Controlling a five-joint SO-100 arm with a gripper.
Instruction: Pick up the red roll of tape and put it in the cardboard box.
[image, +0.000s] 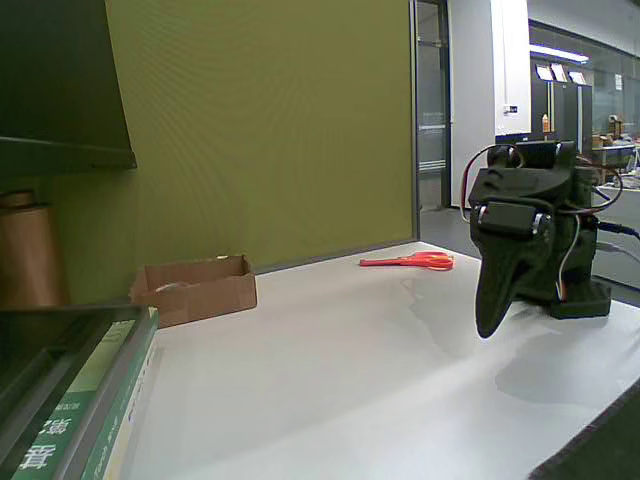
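Arm (545, 235) sits folded at the right side of the white table (330, 380), black body, wires looping over the top. Gripper (492, 322) points down, tip hanging just above the tabletop, not touching anything. Fingers look pressed together into one dark wedge, no gap visible from this angle, nothing held between them.

Cardboard box (195, 288) is at the far left of the table, against the green partition wall (260, 130), well apart from the arm. Low, open top. Something pale shows just over the front rim inside it, too small and dim to say what it is. Red roll of tape: can't make it out anywhere on the table from here; can't tell if it is inside the box.

Red-orange scissors (408, 261) lie flat near the back edge of the table, between box and arm, closer to the arm, touching neither.

Brown paper roll (28, 250) stands upright at the far left, behind the box line, partly cut off by a dark rack below it. Books (90, 400) with green spines lie stacked in the near-left corner, close to the camera.

Arm's shadow falls on the table under and in front of the base. Background right: glass doorway, office lights, cluttered benches, blurry.
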